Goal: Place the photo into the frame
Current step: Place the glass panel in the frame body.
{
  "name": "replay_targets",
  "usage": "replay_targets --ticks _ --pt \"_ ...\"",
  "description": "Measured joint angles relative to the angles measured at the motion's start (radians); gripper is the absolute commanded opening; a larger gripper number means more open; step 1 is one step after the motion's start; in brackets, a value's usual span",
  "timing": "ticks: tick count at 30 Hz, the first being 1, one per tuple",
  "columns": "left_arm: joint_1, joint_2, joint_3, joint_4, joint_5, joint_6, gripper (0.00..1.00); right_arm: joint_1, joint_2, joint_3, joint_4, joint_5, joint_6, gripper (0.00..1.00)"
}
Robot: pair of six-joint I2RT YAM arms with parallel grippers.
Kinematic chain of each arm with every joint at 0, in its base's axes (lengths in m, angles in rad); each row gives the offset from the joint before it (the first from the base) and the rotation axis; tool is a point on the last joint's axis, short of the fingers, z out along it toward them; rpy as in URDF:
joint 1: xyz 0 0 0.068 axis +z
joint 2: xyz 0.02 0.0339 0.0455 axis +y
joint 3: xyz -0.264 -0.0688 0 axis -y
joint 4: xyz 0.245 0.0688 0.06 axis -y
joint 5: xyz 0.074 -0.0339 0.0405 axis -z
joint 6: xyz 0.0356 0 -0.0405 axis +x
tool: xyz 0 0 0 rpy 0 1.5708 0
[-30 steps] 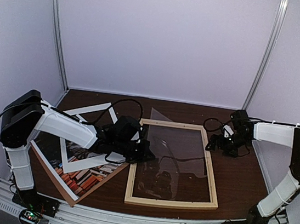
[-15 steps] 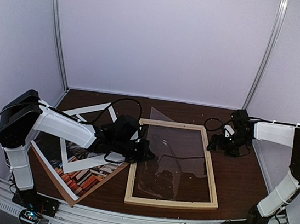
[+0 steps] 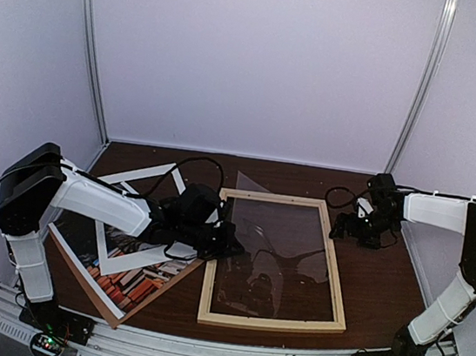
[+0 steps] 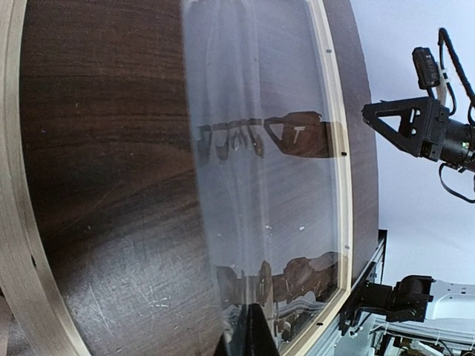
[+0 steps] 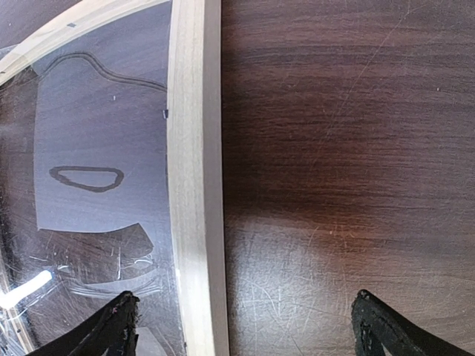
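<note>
**Overhead and wrist views.** The frame point(image 3: 272, 325) lies flat on the dark wood worktop point(image 3: 382, 285), centred between the two arms, with its long sides running away from the bases. A clear pane point(image 3: 276, 253) sits over the opening, tilted: its far left corner stands up past the far rail, while its right side lies low toward the right rail.

The left jaws are pressed together on the pane's left edge, just beside the frame's left rail. In the left wrist view one dark fingertip point(image 4: 252, 334) shows at the bottom against the sheet.

The right jaws are spread wide and hold nothing. They stand at the frame's far right corner, and in the right wrist view the two fingertips point(image 5: 120, 322) straddle the right rail — one over the pane, one over bare worktop.

The photo point(image 3: 141, 281) lies face up on the worktop to the left of the frame and outside it, partly hidden by the left arm. A white mat border point(image 3: 139, 174) lies askew on top of it.
</note>
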Motion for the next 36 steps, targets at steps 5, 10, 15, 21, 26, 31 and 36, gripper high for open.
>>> replay_targets --ticks 5,10,15,21,26,31,36 --pt "0.000 0.000 0.000 0.000 0.000 -0.008 0.00 0.000 0.000 0.000 0.000 0.000 0.000 0.99" --pt "-0.003 0.000 -0.001 0.000 0.000 -0.015 0.00 0.000 0.000 0.000 0.000 0.000 0.000 0.99" --pt "-0.006 0.000 -0.009 0.003 0.000 -0.026 0.00 0.000 0.000 0.000 0.000 0.000 0.000 0.99" --pt "-0.009 0.000 -0.018 0.007 -0.004 -0.037 0.00 0.000 0.000 0.000 0.000 0.000 0.000 0.99" --pt "-0.009 0.000 -0.018 0.007 -0.007 -0.037 0.00 0.000 0.000 0.000 0.000 0.000 -0.001 0.99" --pt "-0.010 0.000 -0.018 0.007 -0.008 -0.037 0.00 0.000 0.000 0.000 0.000 0.000 -0.001 0.99" --pt "-0.010 0.000 -0.018 0.006 -0.009 -0.037 0.00 0.000 0.000 0.000 0.000 0.000 -0.002 0.99"
